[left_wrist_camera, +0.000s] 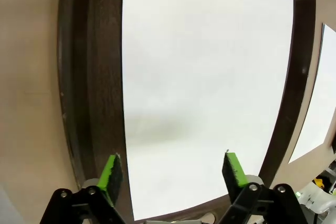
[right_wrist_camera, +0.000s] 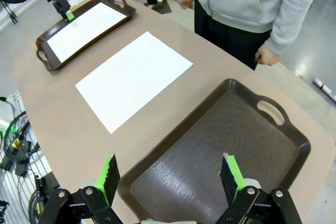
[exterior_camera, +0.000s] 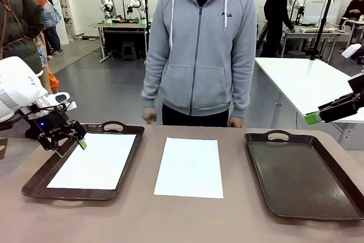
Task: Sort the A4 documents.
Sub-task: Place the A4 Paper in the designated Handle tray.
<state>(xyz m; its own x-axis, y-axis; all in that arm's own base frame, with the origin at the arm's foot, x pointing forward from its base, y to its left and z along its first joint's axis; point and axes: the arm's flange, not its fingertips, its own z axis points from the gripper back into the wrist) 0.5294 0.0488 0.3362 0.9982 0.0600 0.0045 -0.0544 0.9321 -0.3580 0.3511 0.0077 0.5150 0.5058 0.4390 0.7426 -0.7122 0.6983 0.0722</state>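
Front view: the sheet in the left tray [exterior_camera: 94, 160] lay flat on the floor of the left tray [exterior_camera: 34, 183], which we judged to be its sorted place. The loose sheet [exterior_camera: 189, 167] lay on the bare table [exterior_camera: 170, 220] between the two trays, in front of the standing person [exterior_camera: 199, 44], and was apparently yet to be sorted. The right tray [exterior_camera: 301, 174] held nothing. The left gripper [exterior_camera: 71, 148] hung just over the left tray's left side. The right gripper [exterior_camera: 311, 119] was parked beyond the right tray's far corner, and we could not judge its jaws here. Left wrist view: the left gripper [left_wrist_camera: 172, 157] had its jaws wide apart and gripped nothing, with one finger over the dark tray floor and the other over the sheet [left_wrist_camera: 205, 77]. We could not tell whether the tips touched. Right wrist view: the right gripper [right_wrist_camera: 169, 157] looked down on the right tray [right_wrist_camera: 210, 166], jaws fully apart and empty, well clear of the loose sheet [right_wrist_camera: 134, 77]. We judged it not yet well placed to fetch that sheet.
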